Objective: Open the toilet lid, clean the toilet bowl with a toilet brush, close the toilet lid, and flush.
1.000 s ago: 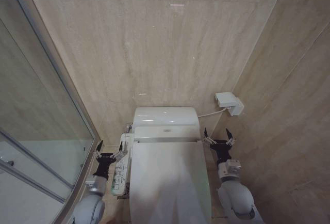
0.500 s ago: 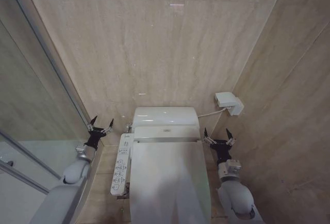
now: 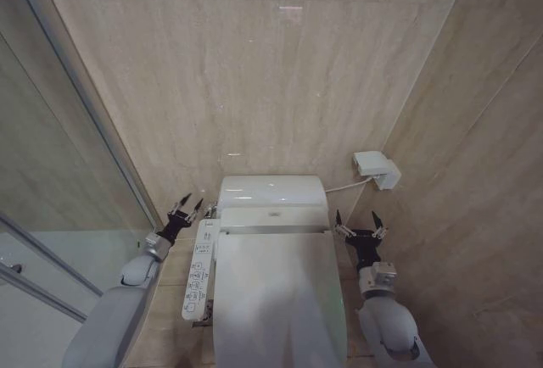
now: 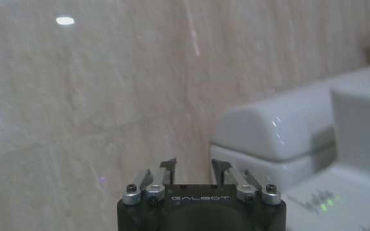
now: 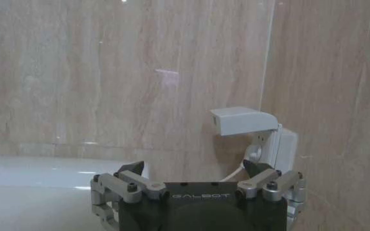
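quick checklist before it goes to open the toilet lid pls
1. Toilet lid down and shut, nothing lying on it: ok.
2. Left claw open and empty: ok.
3. Left claw positioned on the lid: not ok, it hangs apart near the back end of the button panel.
4. Right claw open, empty, beside the tank: ok.
5. Yellow tie on the lid edge: cannot tell.

toilet lid (image 3: 280, 300) front cut off, toilet bowl hidden beneath
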`<state>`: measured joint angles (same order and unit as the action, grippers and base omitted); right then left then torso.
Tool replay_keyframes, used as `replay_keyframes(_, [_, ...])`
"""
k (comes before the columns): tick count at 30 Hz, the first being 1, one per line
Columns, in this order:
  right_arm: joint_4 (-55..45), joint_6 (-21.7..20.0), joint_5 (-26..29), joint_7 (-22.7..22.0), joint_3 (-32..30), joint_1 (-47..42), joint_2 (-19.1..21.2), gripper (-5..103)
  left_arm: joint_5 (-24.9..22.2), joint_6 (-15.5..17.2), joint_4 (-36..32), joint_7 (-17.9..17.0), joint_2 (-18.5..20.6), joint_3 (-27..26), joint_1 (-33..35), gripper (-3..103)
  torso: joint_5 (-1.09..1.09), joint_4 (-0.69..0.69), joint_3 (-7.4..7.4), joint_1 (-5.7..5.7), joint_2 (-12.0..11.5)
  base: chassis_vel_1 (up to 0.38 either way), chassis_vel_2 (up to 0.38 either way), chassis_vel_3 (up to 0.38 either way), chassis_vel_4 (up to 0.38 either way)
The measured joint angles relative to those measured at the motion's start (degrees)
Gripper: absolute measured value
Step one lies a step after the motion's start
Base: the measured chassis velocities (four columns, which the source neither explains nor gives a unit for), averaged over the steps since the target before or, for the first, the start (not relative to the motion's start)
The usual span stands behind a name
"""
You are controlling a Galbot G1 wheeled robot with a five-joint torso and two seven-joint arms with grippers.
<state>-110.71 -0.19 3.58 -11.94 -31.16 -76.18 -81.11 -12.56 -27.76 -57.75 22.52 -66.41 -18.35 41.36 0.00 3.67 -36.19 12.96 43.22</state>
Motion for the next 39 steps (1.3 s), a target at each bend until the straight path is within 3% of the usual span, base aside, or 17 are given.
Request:
replay_keyframes(7, [0.0, 0.0, 0.0, 0.0, 0.0, 0.0, 0.0, 100, 0.78, -0.01, 1.61, 2.78, -0.19, 0.22, -0.8, 40, 0.0, -0.01, 0.0, 0.0, 0.0, 0.0, 0.0, 0.0, 0.0])
replay_keyframes(8, [0.0, 0.0, 0.0, 0.0, 0.0, 0.0, 0.0, 100, 0.9, 0.02, 1.92, 3.28, -0.23, 0.23, -1.02, 13, 0.0, -0.01, 0.0, -0.01, 0.0, 0.0, 0.0, 0.0, 0.0])
replay_keyframes(14, [0.0, 0.0, 0.0, 0.0, 0.0, 0.0, 0.0, 100, 1.47, 0.2, 2.59, 4.88, -0.29, 0.17, -1.51, 13, 0.0, 0.01, 0.01, -0.01, 0.0, 0.0, 0.0, 0.0, 0.0])
replay_keyframes(15, [0.0, 0.0, 0.0, 0.0, 0.0, 0.0, 0.0, 100, 1.62, 0.28, 2.75, 4.91, -0.28, 0.09, -1.46, 0, 0.0, 0.01, 0.0, 0.0, 0.0, 0.0, 0.0, 0.0, 0.0])
replay_keyframes(39, [0.0, 0.0, 0.0, 0.0, 0.0, 0.0, 0.0, 100, 4.89, -0.82, 0.85, 7.17, 0.83, -0.86, 1.09, 0, 0.0, 0.01, 0.01, -0.01, 0.0, 0.0, 0.0, 0.0, 0.0])
